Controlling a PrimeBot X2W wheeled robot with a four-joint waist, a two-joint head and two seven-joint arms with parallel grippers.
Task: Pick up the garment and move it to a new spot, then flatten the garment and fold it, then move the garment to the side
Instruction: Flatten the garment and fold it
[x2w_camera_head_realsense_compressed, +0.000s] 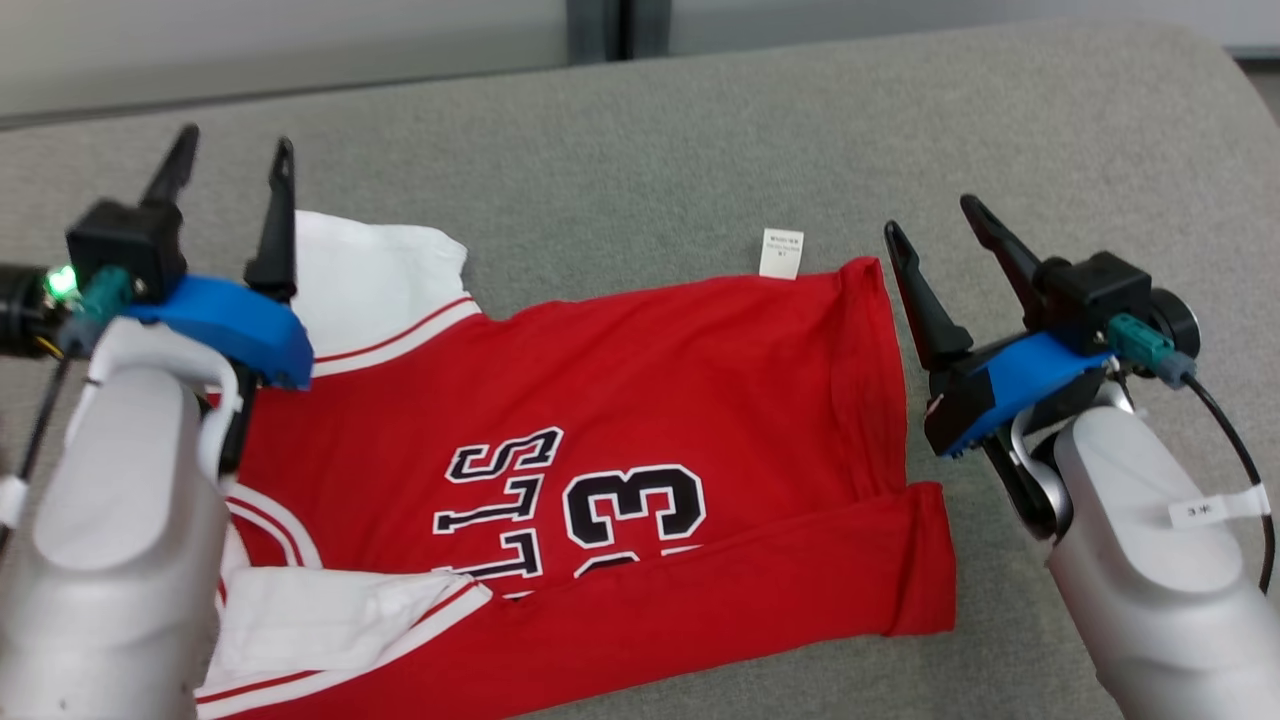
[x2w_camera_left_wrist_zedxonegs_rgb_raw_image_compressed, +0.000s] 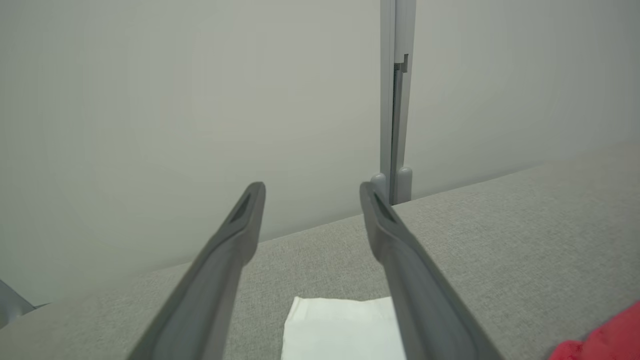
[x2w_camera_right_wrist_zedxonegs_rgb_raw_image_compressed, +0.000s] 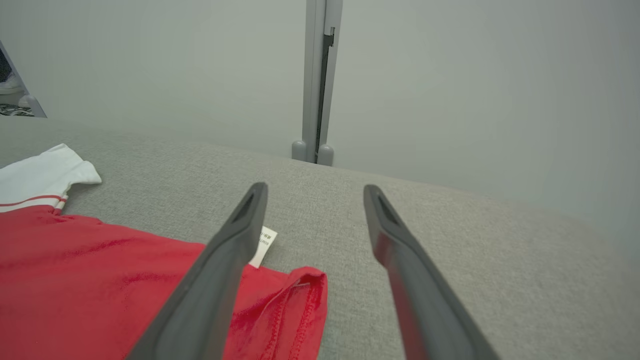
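**Shirt half folded, both hands free**

From the head view, the red shirt (x2w_camera_head_realsense_compressed: 650, 380) lies across the worktop (x2w_camera_head_realsense_compressed: 650, 150), running from the left side toward the right and reaching down to the near edge. Its near long edge looks turned over onto the black lettering, so I judge the folding step is under way, with the move to the side not yet done. A white sleeve (x2w_camera_head_realsense_compressed: 370, 270) spreads out at the left and a small label (x2w_camera_head_realsense_compressed: 781, 252) pokes out on the far side. The left hand (x2w_camera_head_realsense_compressed: 236, 140) hovers over that sleeve, the right hand (x2w_camera_head_realsense_compressed: 929, 214) just past the shirt's right end. Both are spread wide and hold nothing.

The left wrist view looks past the wide fingers at a white patch of sleeve below, a corner of red, and a grey post (x2w_camera_left_wrist_zedxonegs_rgb_raw_image_compressed: 397, 100) against the wall beyond the far edge.

The right wrist view adds what the head view cannot give: the stitched hem corner (x2w_camera_right_wrist_zedxonegs_rgb_raw_image_compressed: 305, 290), rumpled, beside the label.

The next move probably calls for pinching the far edge at both ends and carrying it evenly toward the near edge.
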